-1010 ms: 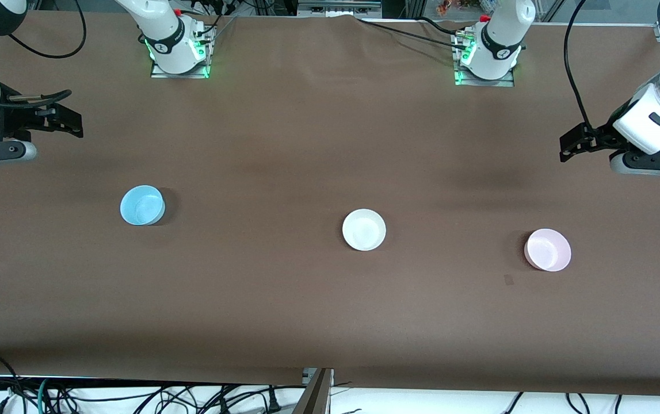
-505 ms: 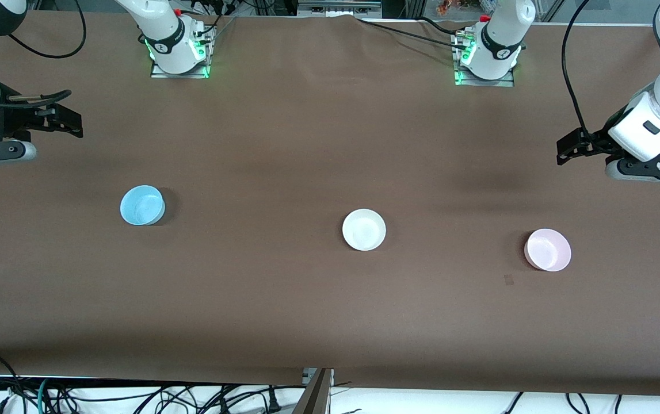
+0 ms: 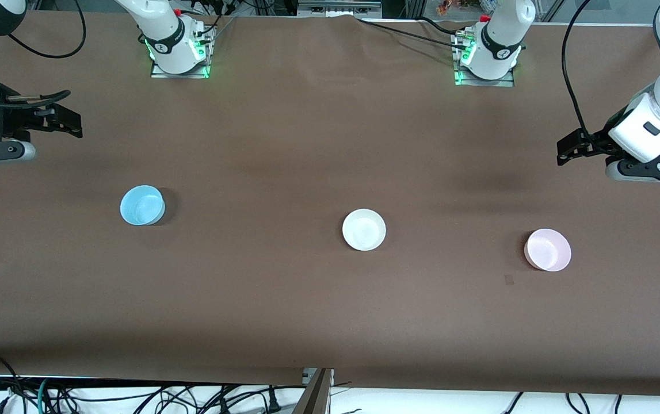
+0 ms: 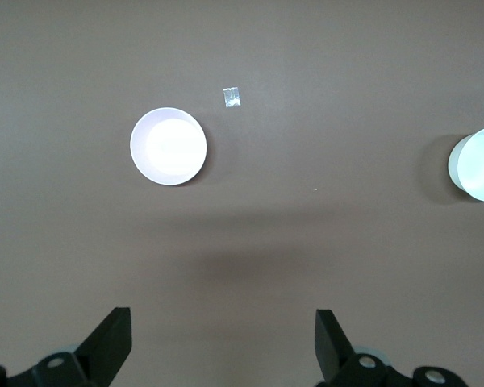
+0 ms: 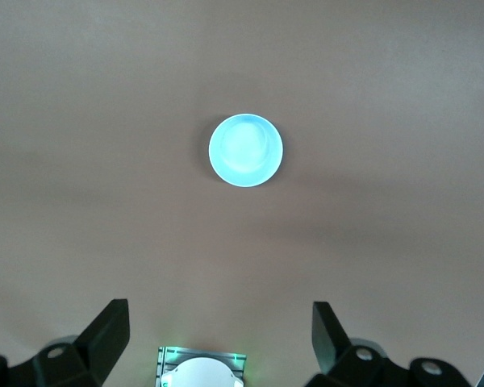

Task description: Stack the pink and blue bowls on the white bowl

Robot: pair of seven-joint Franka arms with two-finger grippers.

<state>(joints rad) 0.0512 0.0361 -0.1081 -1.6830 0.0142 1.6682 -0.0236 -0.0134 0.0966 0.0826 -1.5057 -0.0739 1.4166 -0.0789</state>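
Only the left wrist view picks out a small pale scrap [image 4: 232, 97] lying flat on the counter [image 3: 283, 149] close to the pink bowl [image 3: 548, 249]; from the front it is just a faint mark. The right wrist view shows the blue bowl [image 3: 142, 204] alone on bare brown cloth.

All three bowls are round, shallow, upright and empty, standing well apart in a loose row across the middle of the counter: the blue toward the right arm's end, the white bowl [image 3: 364, 229] at the centre, the pink toward the left arm's end.

The left claw [image 3: 580, 146] hangs released above the counter's edge at its own end. The right claw [image 3: 56, 121] hangs likewise, fingers spread. Nothing but the scrap lies between the bowls.
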